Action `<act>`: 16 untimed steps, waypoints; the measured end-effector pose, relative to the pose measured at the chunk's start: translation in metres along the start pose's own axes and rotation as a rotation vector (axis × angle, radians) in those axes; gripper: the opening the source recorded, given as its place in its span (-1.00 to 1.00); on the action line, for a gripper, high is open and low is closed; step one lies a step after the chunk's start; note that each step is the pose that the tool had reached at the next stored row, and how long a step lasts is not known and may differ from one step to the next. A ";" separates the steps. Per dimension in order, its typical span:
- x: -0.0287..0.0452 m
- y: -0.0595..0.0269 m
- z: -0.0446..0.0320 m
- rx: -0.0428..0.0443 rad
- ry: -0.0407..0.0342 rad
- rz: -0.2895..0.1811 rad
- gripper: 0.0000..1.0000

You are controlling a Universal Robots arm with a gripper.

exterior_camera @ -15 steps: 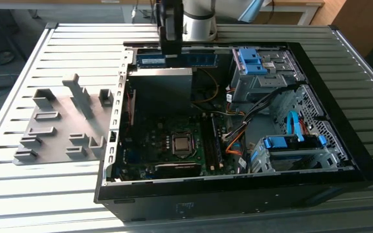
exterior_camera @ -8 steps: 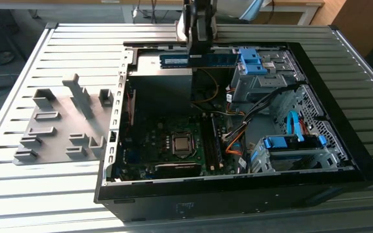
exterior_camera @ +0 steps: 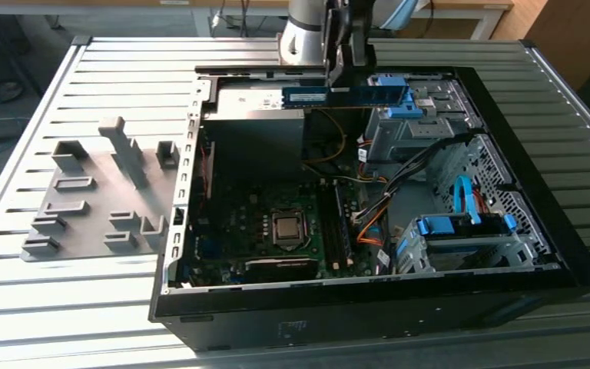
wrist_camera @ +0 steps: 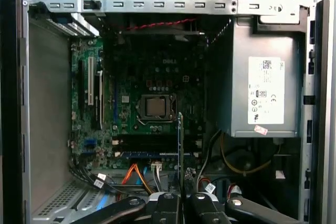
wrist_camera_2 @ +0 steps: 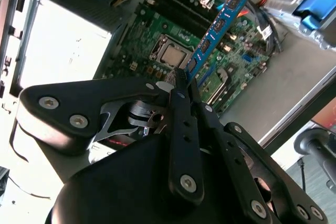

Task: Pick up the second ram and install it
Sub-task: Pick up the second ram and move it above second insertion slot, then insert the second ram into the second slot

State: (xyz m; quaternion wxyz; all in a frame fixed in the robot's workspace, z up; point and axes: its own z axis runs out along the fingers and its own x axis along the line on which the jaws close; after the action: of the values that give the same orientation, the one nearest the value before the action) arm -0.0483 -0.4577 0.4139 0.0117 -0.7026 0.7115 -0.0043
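In the exterior view the gripper (exterior_camera: 338, 77) hung at the upper middle of the frame, over the far end of the open computer case (exterior_camera: 541, 254), with its fingers pinched on the second ram (exterior_camera: 346, 95). The blue-green stick was held level and edge-on, reaching out to both left and right of the fingers, above the silver power supply (exterior_camera: 259, 104) and the drive cage (exterior_camera: 418, 127), clear of the motherboard (exterior_camera: 274, 223) below. In the second wrist view the gripper (wrist_camera_2: 182, 80) clamped the second ram (wrist_camera_2: 218, 27) near its middle, which ran up toward the upper right of the frame over the processor socket (wrist_camera_2: 172, 53). On the slatted table (exterior_camera: 101, 307), at the middle left of the exterior view, stood a grey slotted holder (exterior_camera: 105, 192), well apart from the gripper.
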 end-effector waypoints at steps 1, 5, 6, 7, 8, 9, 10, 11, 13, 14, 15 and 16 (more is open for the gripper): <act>0.0001 -0.0006 0.0000 0.0000 0.0001 0.000 -0.72; 0.0000 -0.0010 0.0000 0.0000 0.0001 0.000 -0.72; 0.0000 -0.0011 0.0000 0.0000 0.0001 0.000 -0.72; 0.0000 -0.0012 0.0000 0.0000 0.0001 0.000 -0.72; 0.0000 -0.0013 0.0000 0.0000 0.0000 0.000 -0.72; 0.0000 -0.0014 0.0000 0.0000 0.0001 0.000 -0.72; 0.0000 -0.0015 0.0000 0.0000 0.0001 0.000 -0.72; 0.0000 -0.0015 0.0000 0.0000 0.0001 0.001 -0.72; 0.0000 -0.0016 0.0001 0.0002 0.0004 0.017 -0.72; 0.0000 -0.0016 0.0001 0.0004 0.0008 0.034 -0.72; 0.0000 -0.0016 0.0002 0.0006 0.0012 0.051 -0.72; 0.0000 -0.0016 0.0003 0.0008 0.0016 0.069 -0.72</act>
State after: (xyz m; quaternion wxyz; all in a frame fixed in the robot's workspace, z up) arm -0.0467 -0.4577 0.4136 0.0116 -0.6777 0.7353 -0.0048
